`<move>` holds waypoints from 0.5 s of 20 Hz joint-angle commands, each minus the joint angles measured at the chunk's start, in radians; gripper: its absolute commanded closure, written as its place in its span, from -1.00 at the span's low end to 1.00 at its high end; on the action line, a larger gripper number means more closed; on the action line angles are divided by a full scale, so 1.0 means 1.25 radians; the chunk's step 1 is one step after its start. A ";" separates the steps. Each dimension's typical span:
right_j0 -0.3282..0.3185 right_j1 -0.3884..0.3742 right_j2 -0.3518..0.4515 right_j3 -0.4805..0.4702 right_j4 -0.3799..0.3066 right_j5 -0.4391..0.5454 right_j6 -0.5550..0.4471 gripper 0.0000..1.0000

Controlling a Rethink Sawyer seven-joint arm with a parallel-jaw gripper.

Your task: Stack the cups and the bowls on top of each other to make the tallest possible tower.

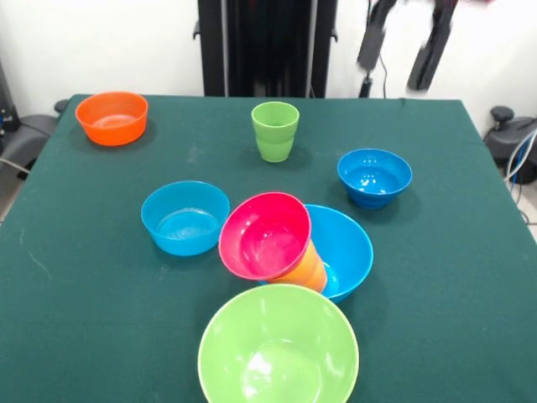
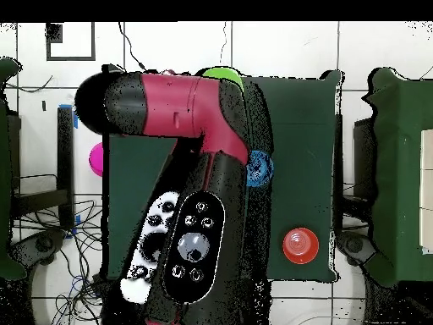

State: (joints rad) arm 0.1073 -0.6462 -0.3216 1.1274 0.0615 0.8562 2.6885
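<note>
In the front view a small pink-red bowl (image 1: 265, 236) tilts toward me on the orange-yellow cup (image 1: 307, 270), which leans inside the large blue bowl (image 1: 346, 250). The large lime green bowl (image 1: 278, 351) stands just in front of them. Two small blue bowls stand apart, one at the left (image 1: 185, 218) and one at the right (image 1: 374, 177). The light green cup (image 1: 274, 131) stands upright at the back middle. The small orange bowl (image 1: 112, 117) is at the back left. My gripper (image 1: 401, 46) hangs blurred above the back right corner, open and empty. No purple bowl shows on the table.
The green table (image 1: 75, 294) has bare cloth at the front left and front right. In the overhead view my arm (image 2: 190, 195) covers most of the table, leaving a blue bowl (image 2: 260, 168) and the orange bowl (image 2: 299, 245) visible. A magenta patch (image 2: 95, 157) shows at the left edge.
</note>
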 commanded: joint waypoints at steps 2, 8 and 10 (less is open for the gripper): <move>0.061 -0.208 0.026 0.240 -0.011 0.107 -0.064 -1.00; 0.112 -0.369 0.043 0.471 -0.037 0.040 -0.197 -1.00; 0.117 -0.412 0.055 0.532 -0.046 0.000 -0.241 -1.00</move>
State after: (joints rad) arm 0.2200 -0.9684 -0.3307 1.3886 0.0607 0.8776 2.6879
